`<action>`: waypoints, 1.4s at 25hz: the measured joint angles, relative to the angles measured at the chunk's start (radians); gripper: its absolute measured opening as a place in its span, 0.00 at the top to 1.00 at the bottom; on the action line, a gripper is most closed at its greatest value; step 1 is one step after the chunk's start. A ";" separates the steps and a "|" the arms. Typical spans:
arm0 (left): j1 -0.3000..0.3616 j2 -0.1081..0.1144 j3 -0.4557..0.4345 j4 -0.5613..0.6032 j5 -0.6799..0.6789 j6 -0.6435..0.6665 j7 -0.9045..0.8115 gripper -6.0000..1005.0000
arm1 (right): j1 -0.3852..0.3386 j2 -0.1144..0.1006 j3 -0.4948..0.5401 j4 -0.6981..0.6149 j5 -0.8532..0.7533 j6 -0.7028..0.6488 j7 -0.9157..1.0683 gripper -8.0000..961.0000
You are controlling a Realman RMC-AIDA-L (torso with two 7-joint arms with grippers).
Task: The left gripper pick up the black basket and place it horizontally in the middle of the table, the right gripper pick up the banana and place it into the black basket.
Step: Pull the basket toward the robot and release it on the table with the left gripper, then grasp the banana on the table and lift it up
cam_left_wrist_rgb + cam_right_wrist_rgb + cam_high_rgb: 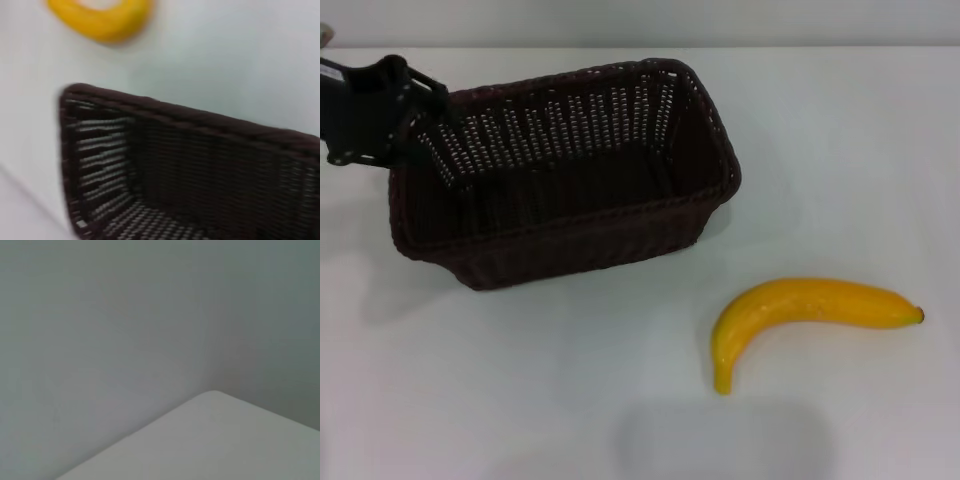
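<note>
**Jaws of the left gripper at the basket's end wall; grip cannot be confirmed**

Jaws on the left gripper [415, 120] are at the left short end of the black basket [570, 170], its dark fingers right at the braided rim. Whether they are clamped on that rim or not, I cannot tell. The right gripper does not appear in any view; its wrist camera shows only a bare wall and a pale corner of the counter.

The basket stands toward the back left of the white counter [520, 400], angled rather than square to the front edge, its right end nearer the middle. Its left end rests flat on the counter. The banana [800, 312] lies on the counter, in front of the basket's right end and well apart from it, dark tip pointing right.

Risks, as I judge them: a hold at one short end leaves the long basket hanging off-centre, so it could tip, twist or slip from the rim. Swinging it toward the middle could sweep its far corner into the banana and knock it away. A skewed basket would also leave a poor target for the banana.
</note>
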 joint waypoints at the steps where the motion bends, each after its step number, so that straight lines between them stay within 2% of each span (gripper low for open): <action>1: 0.016 -0.012 -0.016 0.017 -0.017 -0.001 0.001 0.47 | -0.001 -0.001 -0.001 0.000 -0.001 0.000 -0.003 0.09; 7: 0.097 -0.075 -0.079 0.069 -0.116 0.008 0.014 0.46 | -0.019 0.000 -0.011 -0.013 -0.014 0.070 -0.007 0.09; 11: 0.132 -0.107 -0.099 0.101 -0.156 0.008 0.018 0.45 | -0.024 -0.002 -0.014 -0.015 -0.015 0.216 -0.076 0.09; 15: 0.151 -0.116 -0.101 0.110 -0.184 0.010 0.018 0.44 | -0.023 -0.004 -0.023 -0.013 -0.015 0.364 -0.144 0.09; 20: 0.162 -0.117 -0.142 0.080 -0.270 0.011 0.014 0.42 | -0.021 -0.005 -0.074 -0.002 -0.015 0.429 -0.179 0.09; 24: 0.172 -0.130 -0.262 -0.030 -0.515 0.025 0.011 0.41 | -0.012 -0.006 -0.103 0.005 -0.015 0.441 -0.194 0.09; 27: 0.197 -0.141 -0.339 -0.173 -0.805 0.044 0.013 0.40 | -0.009 -0.010 -0.118 0.028 -0.015 0.444 -0.194 0.09; 28: 0.211 -0.144 -0.355 -0.250 -0.939 0.048 0.019 0.40 | -0.009 -0.012 -0.122 0.036 -0.015 0.444 -0.193 0.09; 30: 0.235 -0.149 -0.365 -0.357 -1.108 0.046 0.032 0.40 | -0.007 -0.016 -0.131 0.054 -0.016 0.445 -0.186 0.09; 32: 0.274 -0.166 -0.365 -0.501 -1.306 0.036 0.067 0.39 | -0.011 -0.019 -0.139 0.089 -0.030 0.447 -0.182 0.09; 35: 0.299 -0.172 -0.363 -0.629 -1.455 0.048 0.065 0.38 | -0.017 -0.025 -0.141 0.146 -0.071 0.449 -0.180 0.09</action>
